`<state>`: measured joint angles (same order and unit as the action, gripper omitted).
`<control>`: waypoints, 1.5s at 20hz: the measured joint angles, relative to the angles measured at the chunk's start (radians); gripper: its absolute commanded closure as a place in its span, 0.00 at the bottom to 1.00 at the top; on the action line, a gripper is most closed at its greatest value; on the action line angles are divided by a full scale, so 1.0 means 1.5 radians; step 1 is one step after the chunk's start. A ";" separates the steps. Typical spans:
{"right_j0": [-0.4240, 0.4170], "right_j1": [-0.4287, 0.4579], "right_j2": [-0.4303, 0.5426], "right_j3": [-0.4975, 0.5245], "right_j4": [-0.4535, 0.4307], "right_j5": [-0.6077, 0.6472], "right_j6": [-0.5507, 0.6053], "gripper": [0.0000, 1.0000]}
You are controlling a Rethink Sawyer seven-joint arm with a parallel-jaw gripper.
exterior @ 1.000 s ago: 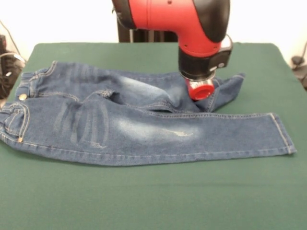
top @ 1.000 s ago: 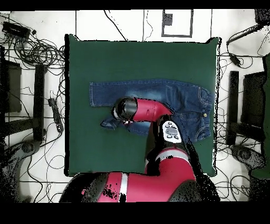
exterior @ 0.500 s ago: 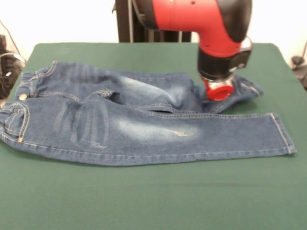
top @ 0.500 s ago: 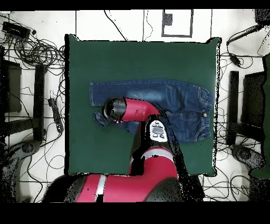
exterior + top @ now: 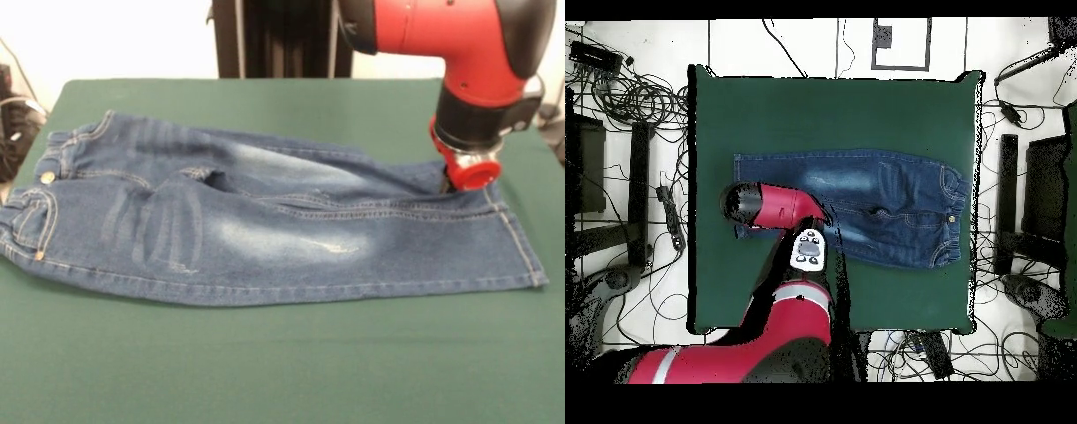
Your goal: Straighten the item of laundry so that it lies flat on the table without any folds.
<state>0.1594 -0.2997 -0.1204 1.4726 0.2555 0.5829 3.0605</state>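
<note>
Tool (image 5: pixel 466 173) sits at the jeans' (image 5: pixel 265 221) far leg cuff; can't tell its grip. I'd drag low along the surface (image 5: pixel 265 371), keeping that leg taut.

front faces robot; overhead looks straight down.

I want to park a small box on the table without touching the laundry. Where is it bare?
Bare table: the wide strip between the jeans and the camera-side edge, and the band between the waistband end and the pedestal side. Crowded: the hem end, where the gripper and arm press on the far leg.
</note>
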 measured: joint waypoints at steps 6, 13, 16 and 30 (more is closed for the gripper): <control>0.011 0.005 -0.017 0.002 0.036 0.000 0.000 1.00; -0.013 -0.021 -0.012 0.036 0.038 -0.007 0.000 1.00; -0.030 -0.046 -0.011 0.055 0.037 -0.007 0.000 1.00; -0.037 -0.198 -0.017 0.114 0.026 0.014 0.000 1.00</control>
<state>0.1043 -0.5961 -0.1457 1.6439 0.2938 0.6038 3.0611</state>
